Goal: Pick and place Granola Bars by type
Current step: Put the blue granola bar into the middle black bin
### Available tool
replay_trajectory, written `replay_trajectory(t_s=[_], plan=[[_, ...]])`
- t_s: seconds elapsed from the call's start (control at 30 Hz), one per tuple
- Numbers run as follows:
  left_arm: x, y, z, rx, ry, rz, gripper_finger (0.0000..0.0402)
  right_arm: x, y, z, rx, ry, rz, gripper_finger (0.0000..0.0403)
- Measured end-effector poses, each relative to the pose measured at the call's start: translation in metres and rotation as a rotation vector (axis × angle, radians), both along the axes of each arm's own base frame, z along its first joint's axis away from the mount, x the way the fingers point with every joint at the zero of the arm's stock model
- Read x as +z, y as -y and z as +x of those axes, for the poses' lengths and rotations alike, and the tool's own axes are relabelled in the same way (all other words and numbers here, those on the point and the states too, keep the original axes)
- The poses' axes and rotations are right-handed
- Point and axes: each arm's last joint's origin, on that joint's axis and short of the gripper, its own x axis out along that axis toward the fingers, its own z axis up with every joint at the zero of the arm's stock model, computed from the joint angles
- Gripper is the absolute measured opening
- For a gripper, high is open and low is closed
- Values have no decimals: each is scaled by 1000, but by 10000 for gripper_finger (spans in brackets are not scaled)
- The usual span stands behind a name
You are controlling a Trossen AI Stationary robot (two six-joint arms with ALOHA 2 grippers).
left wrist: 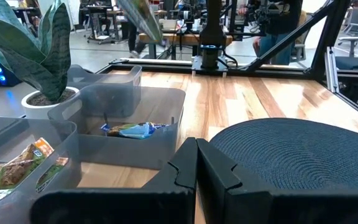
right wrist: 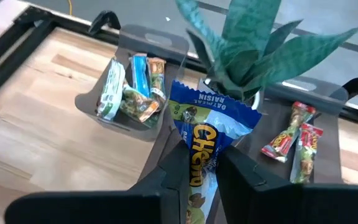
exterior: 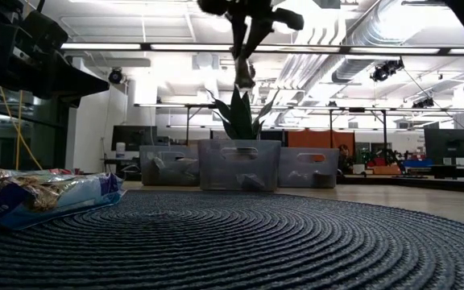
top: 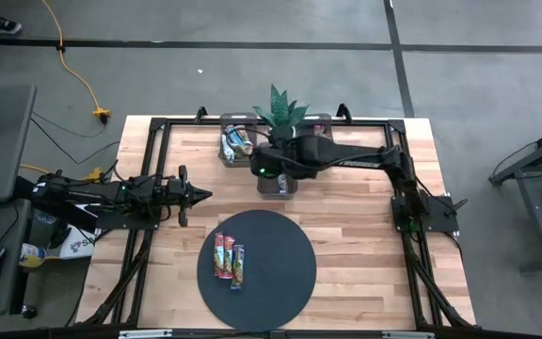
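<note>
One granola bar (right wrist: 207, 146) half hidden.

Robotics lab, exposed ducts (exterior: 377, 48), workbenches (exterior: 393, 171)

I see a pale, smooth wooden tabletop (top: 346, 235), a matt woven round mat (top: 280, 273), translucent plastic bins (left wrist: 135, 118), and glossy foil-wrapped Granola Bars (right wrist: 207, 143).

A grey concrete floor (top: 252, 85) surrounds the wooden table (top: 365, 207), crossed by dark tape lines, with a yellow cable (top: 78, 75) trailing at ten o'clock. A metal stand (top: 534, 184) sits at three o'clock. Beyond, white ceiling ducts (exterior: 361, 56) and strip lights (exterior: 176, 47) hang over desks with monitors (exterior: 445, 145).
</note>
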Motion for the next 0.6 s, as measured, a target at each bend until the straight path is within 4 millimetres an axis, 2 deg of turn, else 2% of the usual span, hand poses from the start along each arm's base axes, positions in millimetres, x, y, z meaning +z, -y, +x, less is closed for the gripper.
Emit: replay_trajectory(t_s=[0.43, 0.6], plan=[[0, 0, 0, 0, -1, 0, 1, -60, -13, 34, -28, -63, 51, 55], [0, 0, 0, 0, -1, 0, 1, -73, -13, 40, -38, -78, 63, 55]])
